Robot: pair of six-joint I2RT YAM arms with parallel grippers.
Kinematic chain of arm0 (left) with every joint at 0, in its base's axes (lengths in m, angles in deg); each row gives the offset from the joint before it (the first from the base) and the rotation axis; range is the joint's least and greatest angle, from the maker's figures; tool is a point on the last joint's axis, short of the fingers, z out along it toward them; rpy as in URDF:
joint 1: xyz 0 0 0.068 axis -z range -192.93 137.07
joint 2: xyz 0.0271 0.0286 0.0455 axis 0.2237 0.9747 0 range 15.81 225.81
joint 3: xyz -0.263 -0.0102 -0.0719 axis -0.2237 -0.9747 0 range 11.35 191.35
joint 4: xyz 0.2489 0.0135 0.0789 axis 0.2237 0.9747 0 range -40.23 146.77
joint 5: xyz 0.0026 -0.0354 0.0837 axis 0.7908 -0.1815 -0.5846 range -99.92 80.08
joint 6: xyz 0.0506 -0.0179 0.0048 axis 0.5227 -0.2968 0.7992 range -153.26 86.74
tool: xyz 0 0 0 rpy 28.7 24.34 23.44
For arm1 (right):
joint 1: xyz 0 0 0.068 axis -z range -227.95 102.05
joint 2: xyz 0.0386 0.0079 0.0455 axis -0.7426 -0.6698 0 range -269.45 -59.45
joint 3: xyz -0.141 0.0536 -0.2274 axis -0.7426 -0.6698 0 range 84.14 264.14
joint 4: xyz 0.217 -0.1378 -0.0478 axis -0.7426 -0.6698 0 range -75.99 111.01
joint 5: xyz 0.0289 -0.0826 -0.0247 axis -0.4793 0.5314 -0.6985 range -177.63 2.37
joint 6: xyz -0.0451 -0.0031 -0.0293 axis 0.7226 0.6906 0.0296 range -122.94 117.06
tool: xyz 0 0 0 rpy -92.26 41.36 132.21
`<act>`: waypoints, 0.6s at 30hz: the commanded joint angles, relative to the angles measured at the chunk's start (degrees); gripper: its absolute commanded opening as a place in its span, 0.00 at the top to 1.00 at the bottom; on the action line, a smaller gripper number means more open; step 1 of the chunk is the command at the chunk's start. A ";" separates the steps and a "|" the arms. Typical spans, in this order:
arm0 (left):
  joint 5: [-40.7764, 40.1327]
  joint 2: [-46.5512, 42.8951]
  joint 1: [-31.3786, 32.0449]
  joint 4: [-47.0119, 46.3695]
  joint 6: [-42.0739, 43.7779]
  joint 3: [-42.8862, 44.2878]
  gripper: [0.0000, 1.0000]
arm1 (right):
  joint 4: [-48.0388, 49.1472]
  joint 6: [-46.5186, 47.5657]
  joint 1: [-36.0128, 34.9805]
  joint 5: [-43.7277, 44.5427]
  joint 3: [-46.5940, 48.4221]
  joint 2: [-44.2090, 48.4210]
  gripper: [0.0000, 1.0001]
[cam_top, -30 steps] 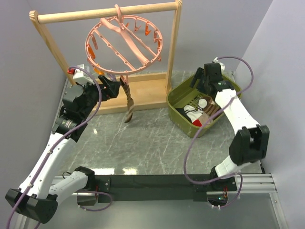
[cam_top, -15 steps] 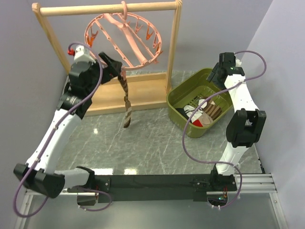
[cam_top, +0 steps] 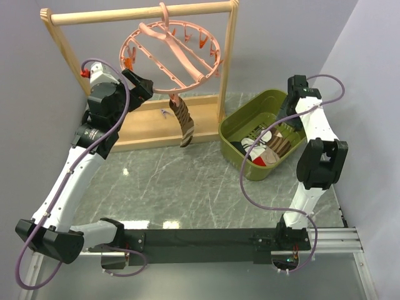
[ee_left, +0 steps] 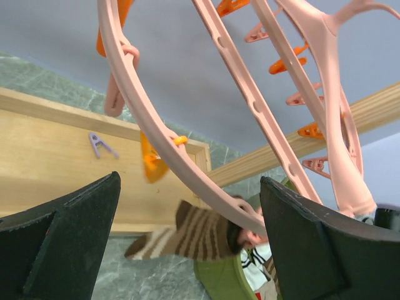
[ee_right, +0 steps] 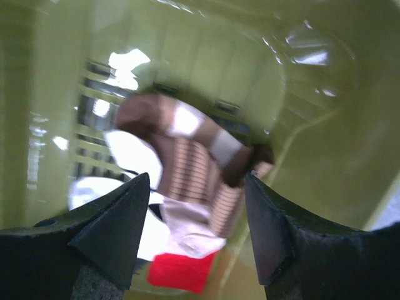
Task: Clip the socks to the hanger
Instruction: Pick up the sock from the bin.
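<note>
Since half a second ago the already open left gripper (cam_top: 145,83) has drawn back a little from the brown striped sock (cam_top: 182,122) to about 8 o'clock of the hanger (cam_top: 180,61). The sock has swung to the right and now hangs alone from the ring's rim at about 6 o'clock. The ring itself has tipped a little on the wooden rack (cam_top: 137,15).

In the left wrist view the two fingers stand wide apart with nothing between them. The pink rim crosses the gap, and the sock's top end meets the rim at a small clip. I judge that the clip holds it, because nothing else supports it. So the first sock seems done.

The right gripper (cam_top: 295,87) is lower than one second ago and hovers over the far corner of the green bin (cam_top: 232,152), about 1 o'clock of the bin. Its fingers are also spread and hold nothing. Under them, in the right wrist view, lies the second brown striped sock (ee_right: 200,175), partly on the white-black-red socks (cam_top: 253,150). That picture is blurred, so I cannot tell how the sock is folded.

What remains, in my judgement, is to lift this second sock out and bring it to a free clip on the rim.
</note>
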 commanded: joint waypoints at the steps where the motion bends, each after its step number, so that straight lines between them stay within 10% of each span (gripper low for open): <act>1: -2.19 -1.58 -0.11 -1.90 -1.44 -0.77 0.02 | -2.22 2.76 0.52 0.48 -4.44 4.34 0.34; 18: 3.43 -8.34 -7.31 8.12 -0.21 -8.51 0.05 | 1.56 9.63 -1.50 1.97 -15.00 7.34 0.40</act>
